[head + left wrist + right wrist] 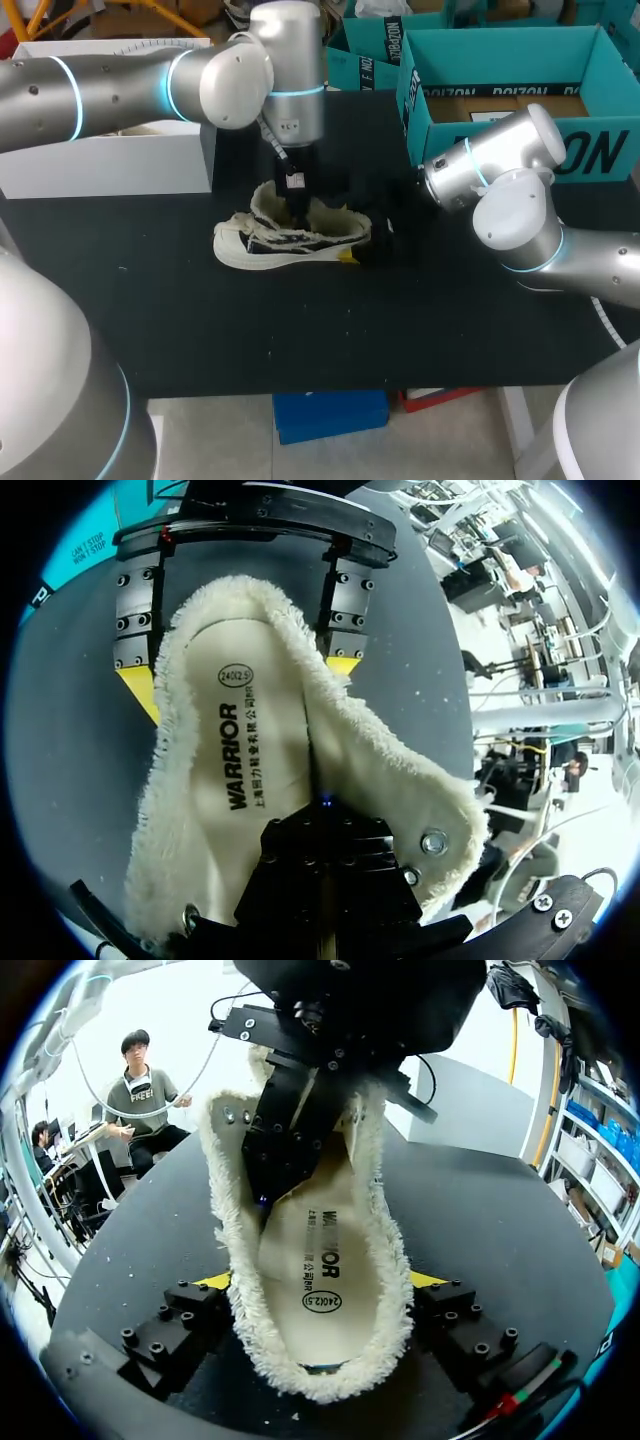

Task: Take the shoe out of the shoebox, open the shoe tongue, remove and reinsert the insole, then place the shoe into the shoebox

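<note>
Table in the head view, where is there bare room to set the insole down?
Free: the wide strip of table between the shoe and the near edge, and the patch beside the toe in front of the white box. Crowded: around the shoe, where the left gripper and right gripper meet, and beside the shoebox.

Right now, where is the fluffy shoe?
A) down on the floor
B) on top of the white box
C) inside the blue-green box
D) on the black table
D: the shoe lies on its sole on the black table, well outside the shoebox at the table's far right.
</note>
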You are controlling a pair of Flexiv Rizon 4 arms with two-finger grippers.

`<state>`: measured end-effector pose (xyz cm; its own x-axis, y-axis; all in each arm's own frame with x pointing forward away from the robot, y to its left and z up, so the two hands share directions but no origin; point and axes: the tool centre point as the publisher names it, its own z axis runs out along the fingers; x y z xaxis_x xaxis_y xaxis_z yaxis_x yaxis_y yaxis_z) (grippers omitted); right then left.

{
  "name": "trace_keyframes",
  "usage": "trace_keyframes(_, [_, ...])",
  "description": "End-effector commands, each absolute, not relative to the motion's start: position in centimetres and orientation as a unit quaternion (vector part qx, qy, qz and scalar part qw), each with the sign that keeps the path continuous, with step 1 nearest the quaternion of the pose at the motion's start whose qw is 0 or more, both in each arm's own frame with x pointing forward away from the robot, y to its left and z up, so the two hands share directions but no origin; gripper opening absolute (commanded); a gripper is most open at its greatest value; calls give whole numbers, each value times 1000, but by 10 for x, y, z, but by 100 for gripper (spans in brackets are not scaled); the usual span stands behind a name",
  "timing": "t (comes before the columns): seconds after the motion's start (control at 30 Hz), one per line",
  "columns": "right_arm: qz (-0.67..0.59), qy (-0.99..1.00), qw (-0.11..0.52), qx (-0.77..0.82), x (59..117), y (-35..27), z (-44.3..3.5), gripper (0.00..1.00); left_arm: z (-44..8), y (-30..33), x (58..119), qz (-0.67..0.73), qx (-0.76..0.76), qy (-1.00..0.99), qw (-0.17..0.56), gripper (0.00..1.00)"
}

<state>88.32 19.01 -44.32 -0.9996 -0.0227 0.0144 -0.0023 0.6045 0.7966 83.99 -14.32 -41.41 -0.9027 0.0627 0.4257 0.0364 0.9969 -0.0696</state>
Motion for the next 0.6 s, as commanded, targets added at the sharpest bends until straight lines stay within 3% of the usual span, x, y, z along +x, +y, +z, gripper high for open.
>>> trace_keyframes(0.03, [-444, -896, 11, 6, 884, 191, -445, 0, -422, -138, 832, 37, -17, -978, 206, 0])
trace_keyframes(0.57, [-444, -896, 11, 6, 884, 191, -445, 0, -431, -138, 836, 51, -5, -982, 180, 0])
trace_keyframes(0.6, [-444, -896, 11, 6, 884, 191, -445, 0, -431, -138, 836, 51, -4, -982, 179, 15])
